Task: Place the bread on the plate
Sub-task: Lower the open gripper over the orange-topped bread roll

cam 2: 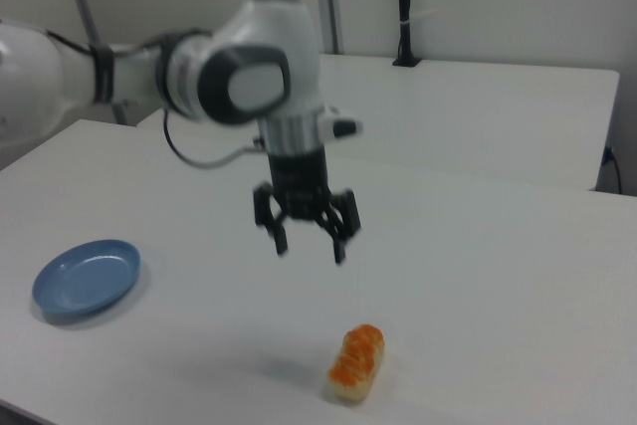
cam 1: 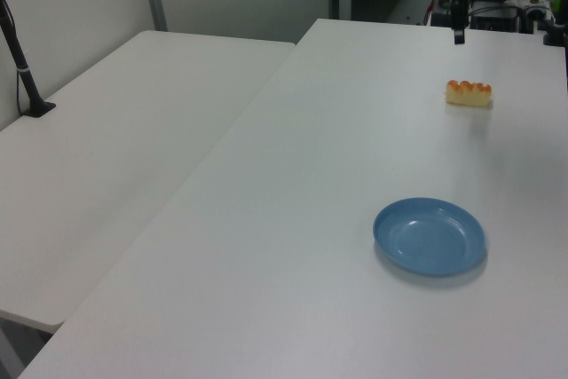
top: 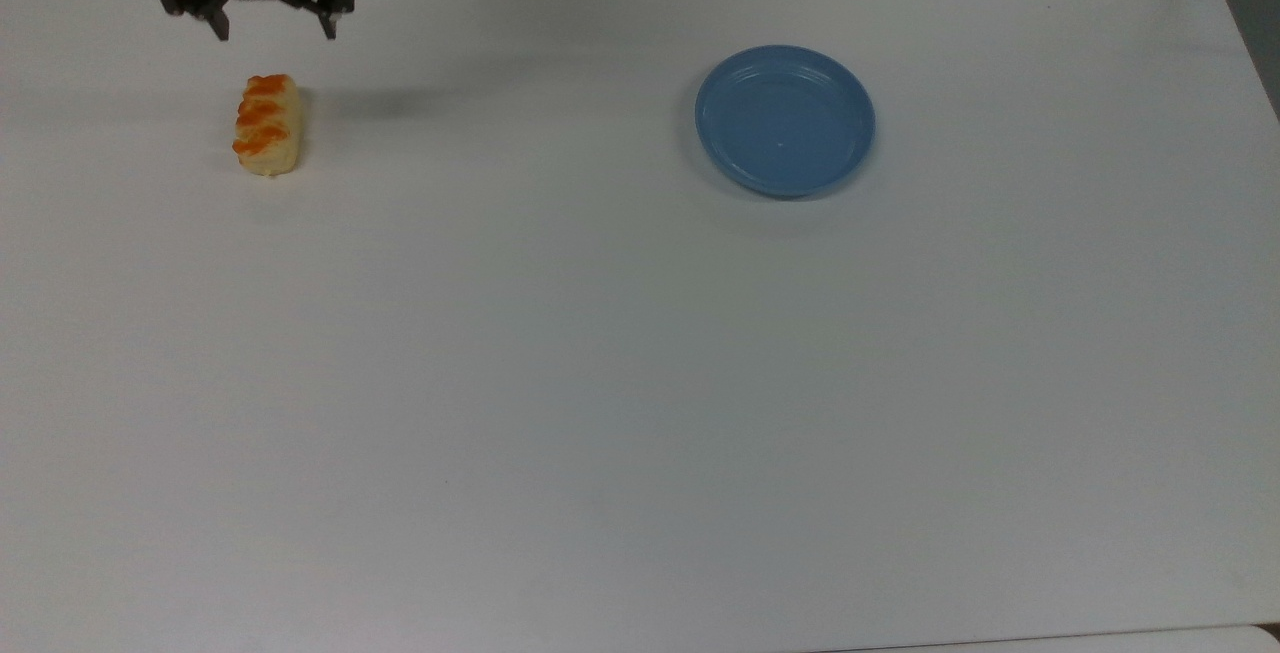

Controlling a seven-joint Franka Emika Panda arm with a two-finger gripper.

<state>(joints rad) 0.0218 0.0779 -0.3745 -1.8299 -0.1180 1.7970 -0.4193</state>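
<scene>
Currently the bread (top: 267,126) is seen lying flat on the white table (top: 640,383), at the top view's left, with its long axis running up and down in the top view and its orange-striped side facing up. It is untouched. The gripper (top: 272,31) is held in the air above the table, apart from the bread, just beyond the roll's far end in the top view and offset slightly to the top view's right; in the right view the gripper (cam 2: 309,244) is seen well above the roll (cam 2: 356,363). The jaws are spread wide and nothing is held between them. Their gap appears to run across the roll's short width, so a descent onto the roll's middle is judged to be the move required. The plate (top: 785,120) lies well apart, toward the top view's right, with nothing on it. No brand, label or writing can be read anywhere.
</scene>
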